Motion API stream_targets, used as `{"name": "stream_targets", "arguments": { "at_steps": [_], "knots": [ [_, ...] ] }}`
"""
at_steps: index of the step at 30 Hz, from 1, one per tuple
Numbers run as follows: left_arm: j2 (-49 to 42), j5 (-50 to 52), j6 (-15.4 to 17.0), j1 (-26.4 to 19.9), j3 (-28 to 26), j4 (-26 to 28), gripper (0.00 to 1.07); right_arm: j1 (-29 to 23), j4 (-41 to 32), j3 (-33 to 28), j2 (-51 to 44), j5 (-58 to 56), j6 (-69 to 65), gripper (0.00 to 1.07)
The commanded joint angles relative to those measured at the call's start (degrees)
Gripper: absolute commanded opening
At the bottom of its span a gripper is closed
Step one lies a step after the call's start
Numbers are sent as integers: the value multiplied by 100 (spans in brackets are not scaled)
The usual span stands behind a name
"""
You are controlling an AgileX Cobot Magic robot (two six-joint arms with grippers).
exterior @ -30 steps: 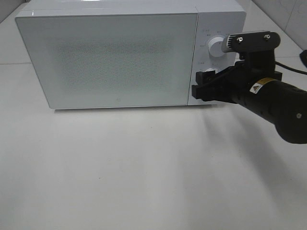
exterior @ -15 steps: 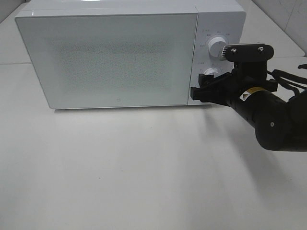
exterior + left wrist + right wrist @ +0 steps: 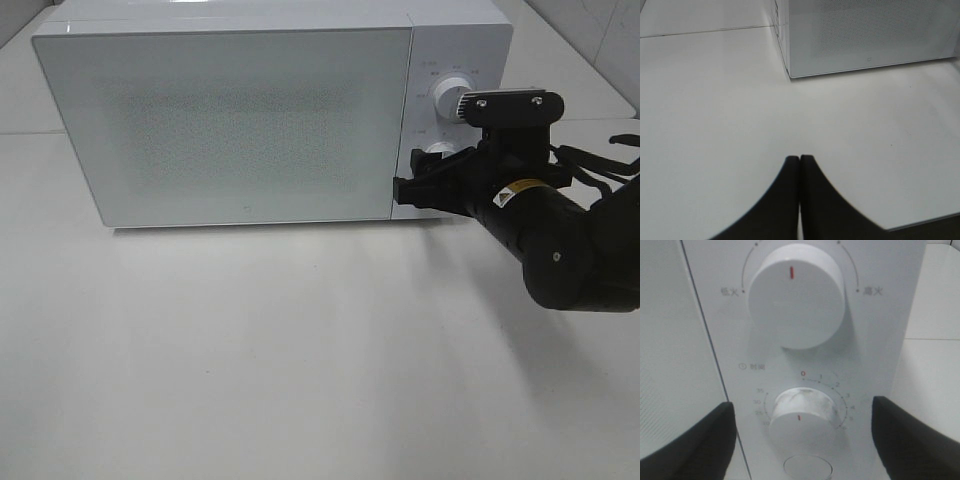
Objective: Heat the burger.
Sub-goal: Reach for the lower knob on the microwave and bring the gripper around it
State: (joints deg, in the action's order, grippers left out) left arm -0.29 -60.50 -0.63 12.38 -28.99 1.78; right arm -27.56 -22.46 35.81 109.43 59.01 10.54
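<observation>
**Microwave door shut, burger out of sight**

A white microwave [image 3: 230, 120] is set at the 12 o'clock side of the worktop [image 3: 300, 360] in the high view, and its door [image 3: 240, 190] is shut. The door's pane is frosted and speckled, so nothing inside can be made out. The burger is not seen in any view. Whether it lies inside the microwave cannot be told, and nothing of its look can be reported.

The control panel [image 3: 470, 50] is found at the 3 o'clock end of the microwave. An upper knob [image 3: 796, 295] with a red mark at its 12 o'clock is carried there. A lower knob [image 3: 801, 420] ringed by numbers is set beneath it, and an oval button [image 3: 807, 469] under that.

The right fingers [image 3: 695, 440] are spread wide, one on either side of the lower knob and apart from it, and nothing is held. The left fingers [image 3: 787, 195] are pressed together tip to tip above bare worktop, with nothing between them.

The worktop is white and matt and is crossed by a thin seam [image 3: 705, 32]. A pale tiled surface [image 3: 600, 30] is seen at the 1 o'clock corner of the high view.
</observation>
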Motion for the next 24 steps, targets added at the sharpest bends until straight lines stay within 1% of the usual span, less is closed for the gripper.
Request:
{"name": "stream_targets", "arguments": {
  "at_steps": [1,10,17,21,23,24],
  "knots": [
    [-29,86,-6,6,11,11,0,57,6,92,-11,80,-11,71],
    [-29,86,-6,6,11,11,0,103,40,138,-11,63,-11,71],
    [-29,86,-6,6,11,11,0,103,34,378,212,-40,-11,71],
    [-29,86,0,6,11,6,0,103,34,401,298,0,-11,71],
    [-29,86,0,6,11,6,0,103,23,401,332,92,-11,70],
    [-29,86,0,6,11,6,0,103,17,401,344,109,-11,67]
  ]
}}
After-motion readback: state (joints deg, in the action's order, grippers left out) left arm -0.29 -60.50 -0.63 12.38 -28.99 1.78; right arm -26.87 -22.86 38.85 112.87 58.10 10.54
